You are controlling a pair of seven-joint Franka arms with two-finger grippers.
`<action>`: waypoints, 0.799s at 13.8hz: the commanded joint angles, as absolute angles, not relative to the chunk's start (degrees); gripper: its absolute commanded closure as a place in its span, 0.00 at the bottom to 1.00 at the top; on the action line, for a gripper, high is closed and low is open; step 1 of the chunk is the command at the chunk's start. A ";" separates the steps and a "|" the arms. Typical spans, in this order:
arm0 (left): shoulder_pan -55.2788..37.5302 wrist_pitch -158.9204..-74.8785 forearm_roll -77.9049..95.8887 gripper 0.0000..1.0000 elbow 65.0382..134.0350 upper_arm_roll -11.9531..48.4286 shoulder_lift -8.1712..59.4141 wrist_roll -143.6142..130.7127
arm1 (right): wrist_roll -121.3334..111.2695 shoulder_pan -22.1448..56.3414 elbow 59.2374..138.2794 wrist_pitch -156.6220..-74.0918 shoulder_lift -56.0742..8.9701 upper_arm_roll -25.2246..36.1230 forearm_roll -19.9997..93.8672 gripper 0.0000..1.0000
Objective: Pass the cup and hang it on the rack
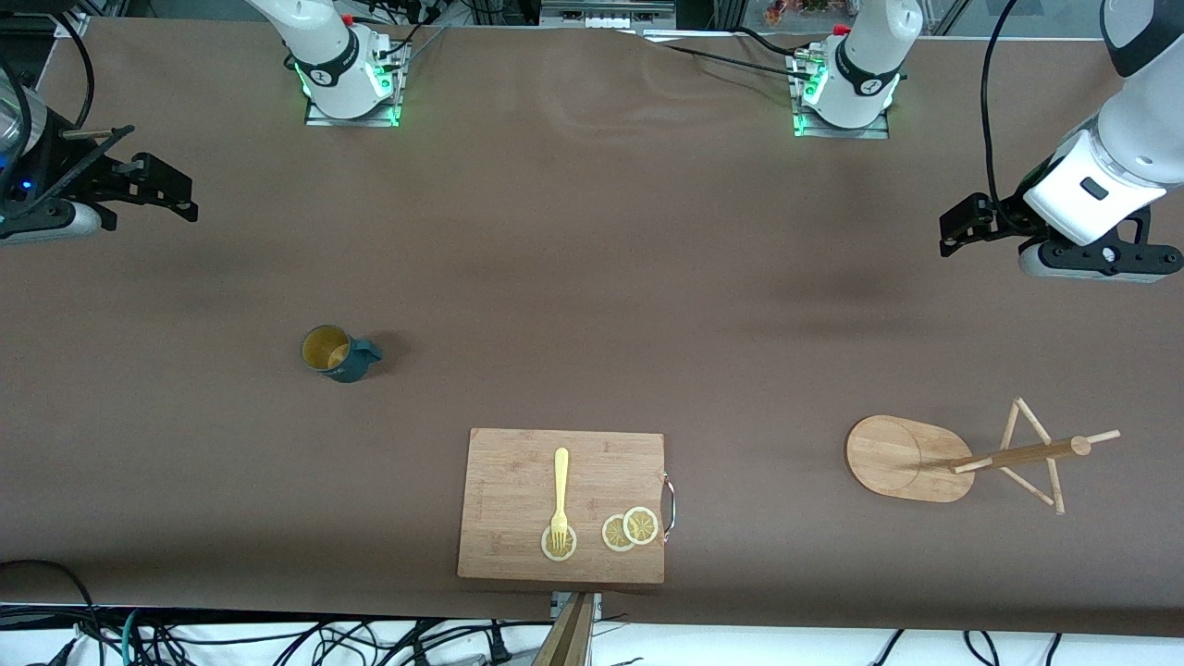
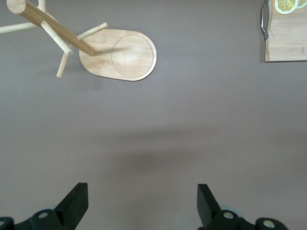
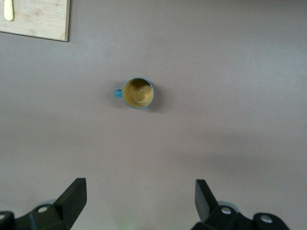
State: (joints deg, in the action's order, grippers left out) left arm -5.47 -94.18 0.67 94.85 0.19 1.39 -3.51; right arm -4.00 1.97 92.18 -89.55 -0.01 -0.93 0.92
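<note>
Brown cloth covers the whole surface (image 1: 592, 277), with the two arm bases standing along the top edge of the front view and cables trailing along the bottom edge.

The cup (image 1: 338, 353) stands upright in the left-center of the front view, mouth up and yellow inside showing, its handle pointing toward the middle of the surface. In the right wrist view the same cup (image 3: 138, 93) sits in the middle of the frame.

The rack (image 1: 962, 458) is at the lower right of the front view, toward the left arm's end, its oval base flat on the cloth and the pegs spread around the post. The left wrist view shows the rack (image 2: 117, 55) at its upper left.

At the lower center of the front view a cutting board (image 1: 562, 504) carries a yellow fork (image 1: 560, 495) and lemon slices (image 1: 631, 529).

The left pincer (image 1: 962, 227) hangs at the right edge of the front view, over bare cloth, its fingers spread wide and empty. The right pincer (image 1: 162, 185) hangs at the upper left edge, likewise spread wide and holding nothing. Both arms wait, well apart from the cup and the rack.
</note>
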 commanded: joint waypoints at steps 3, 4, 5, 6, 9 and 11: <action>-5.19 -92.99 0.88 0.00 93.08 0.44 1.93 -2.37 | -3.51 2.11 91.32 -90.09 -0.18 -0.88 0.79 0.00; -5.19 -92.99 0.88 0.00 93.16 0.44 1.93 -2.37 | -3.52 2.11 91.32 -90.17 -0.18 -0.88 0.79 0.00; -5.19 -92.99 0.88 0.00 93.08 0.44 1.93 -2.37 | -3.52 2.11 91.32 -90.18 -0.18 -0.88 0.88 0.00; -5.19 -92.99 0.88 0.00 93.08 0.44 1.93 -2.37 | -3.60 2.11 91.32 -90.18 -0.26 -0.88 0.88 0.00; -5.19 -92.99 0.88 0.00 93.08 0.44 1.93 -2.37 | -3.60 2.11 91.23 -90.26 -0.53 -0.88 0.97 0.00; -5.19 -92.99 0.88 0.00 93.08 0.44 1.93 -2.37 | -3.69 2.02 91.23 -90.87 -0.62 -0.88 1.31 0.00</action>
